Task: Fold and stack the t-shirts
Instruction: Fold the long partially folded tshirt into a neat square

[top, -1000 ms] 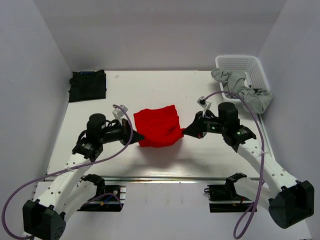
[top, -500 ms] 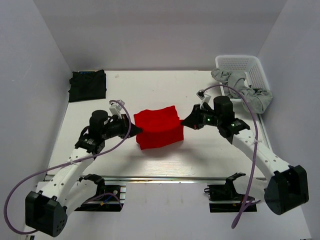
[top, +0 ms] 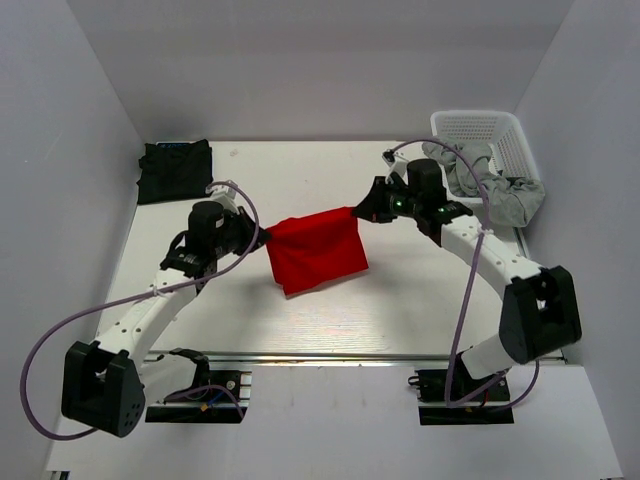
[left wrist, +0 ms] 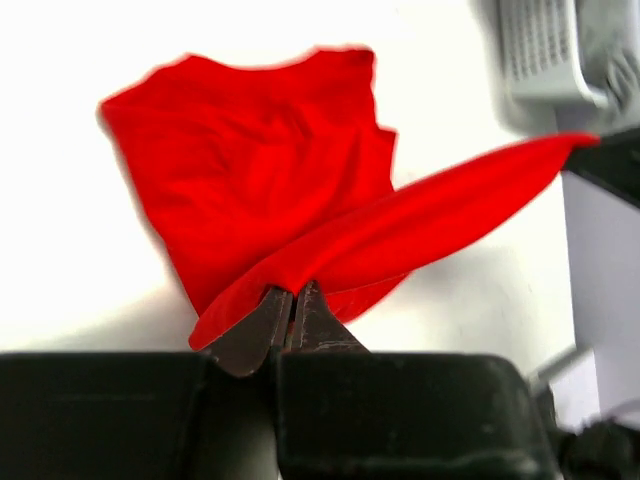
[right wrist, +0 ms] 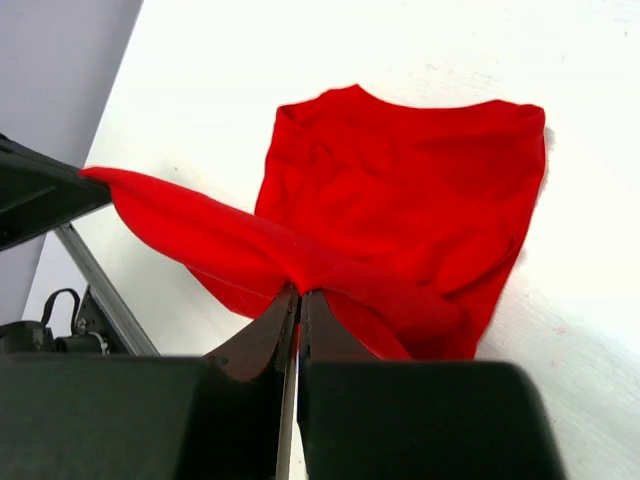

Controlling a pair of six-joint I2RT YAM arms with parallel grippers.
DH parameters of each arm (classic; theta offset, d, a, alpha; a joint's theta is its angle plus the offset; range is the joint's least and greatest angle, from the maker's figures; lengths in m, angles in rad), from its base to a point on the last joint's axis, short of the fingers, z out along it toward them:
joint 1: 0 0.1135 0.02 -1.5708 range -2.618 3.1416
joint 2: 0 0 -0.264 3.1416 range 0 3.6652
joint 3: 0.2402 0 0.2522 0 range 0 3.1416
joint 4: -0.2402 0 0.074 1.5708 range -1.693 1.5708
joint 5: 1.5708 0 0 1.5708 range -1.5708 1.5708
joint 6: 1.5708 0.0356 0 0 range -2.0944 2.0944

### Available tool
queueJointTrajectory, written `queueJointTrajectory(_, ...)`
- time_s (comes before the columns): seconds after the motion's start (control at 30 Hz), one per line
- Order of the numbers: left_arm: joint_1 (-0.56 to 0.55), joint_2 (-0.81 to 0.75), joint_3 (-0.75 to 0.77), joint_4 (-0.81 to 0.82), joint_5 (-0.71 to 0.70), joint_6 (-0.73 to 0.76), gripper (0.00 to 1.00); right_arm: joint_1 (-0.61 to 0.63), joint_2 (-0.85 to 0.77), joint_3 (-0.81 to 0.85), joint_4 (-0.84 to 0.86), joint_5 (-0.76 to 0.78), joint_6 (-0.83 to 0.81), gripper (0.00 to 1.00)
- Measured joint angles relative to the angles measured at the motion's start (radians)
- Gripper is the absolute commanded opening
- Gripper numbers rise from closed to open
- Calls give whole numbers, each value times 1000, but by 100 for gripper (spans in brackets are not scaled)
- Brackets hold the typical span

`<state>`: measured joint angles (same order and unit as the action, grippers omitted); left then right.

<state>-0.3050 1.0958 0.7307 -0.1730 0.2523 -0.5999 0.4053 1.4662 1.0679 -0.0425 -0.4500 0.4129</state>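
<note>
The near strip of the table (top: 300,325) is bare. Just past it, the lower part of the red t-shirt (top: 318,262) trails on the surface around the middle. A second ago this shirt was already a wide sheet held between the two claws, its far part showing behind them. Now its upper edge is pulled into a taut line and raised off the table, and the cloth hangs from it as a slanted sheet.

The left gripper (top: 262,238) is pinched tight on one end of that edge and the right gripper (top: 357,211) on the other. Both wrist views show the jaws closed on red fabric. Both arms have swung toward the far edge, the right one further.

This looks like a lift to shake the shirt flat or carry a fold over, so folding is only partly done.

The black t-shirt (top: 175,170) lies folded in the far-left corner, unmoved. At the far-right corner, the white basket (top: 480,125) with its grey cloth (top: 497,190) is unchanged.
</note>
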Motion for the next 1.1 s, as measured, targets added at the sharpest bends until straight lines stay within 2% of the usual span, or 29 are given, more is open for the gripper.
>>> queueJointTrajectory(0.23,30,158,57,60,-83,-10,0,-8,188,158,-17,0,5,0)
queueJointTrajectory(0.5,88,390,126,143,-82,-8,0,-15,402,341,-54,15,21,0)
queueJointTrajectory(0.63,111,515,230,163,-53,21,1,-24,489,407,-58,42,40,0)
queueJointTrajectory(0.67,114,546,257,168,-50,28,7,-26,511,425,-58,50,47,1)
queueJointTrajectory(0.7,120,578,286,171,-47,35,21,-29,534,445,-58,59,53,11)
queueJointTrajectory(0.73,126,607,309,172,-40,44,70,-31,560,467,-57,67,66,25)
queueJointTrajectory(0.77,132,630,328,173,-31,58,94,-32,584,483,-55,77,79,30)
queueJointTrajectory(0.8,137,652,346,173,-31,59,100,-34,605,500,-55,90,80,32)
queueJointTrajectory(0.9,156,700,394,150,-16,86,100,-40,645,527,-55,129,104,45)
queueJointTrajectory(0.97,164,716,427,129,-7,107,100,-45,650,533,-60,178,112,61)
queueJointTrajectory(1.03,169,715,448,114,5,132,100,-45,645,534,-59,216,119,70)
queueJointTrajectory(1.1,168,714,456,113,27,154,100,-46,630,527,-58,241,120,90)
